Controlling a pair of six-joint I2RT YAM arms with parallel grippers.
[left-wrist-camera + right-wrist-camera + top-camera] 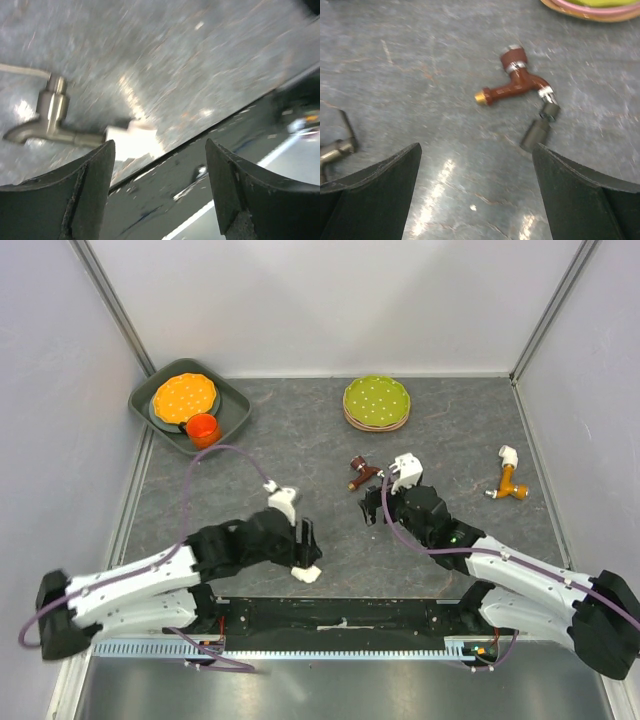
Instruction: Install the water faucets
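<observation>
A reddish-brown tap [360,473] lies on the grey table, just beyond my right gripper [378,503]. In the right wrist view the tap [515,84] has a dark grey stub [539,129] beside it, and my right gripper [476,150] is open and empty short of both. A grey bent tap [47,122] and a white elbow fitting [132,142] lie ahead of my left gripper [159,150], which is open and empty. From above, the white fitting [307,573] sits just below my left gripper [306,542]. An orange and white tap [510,478] lies at the right.
A stack of green dotted plates [376,402] stands at the back centre. A dark tray [237,410] at the back left holds an orange plate and an orange cup [202,428]. The black base rail [340,615] runs along the near edge.
</observation>
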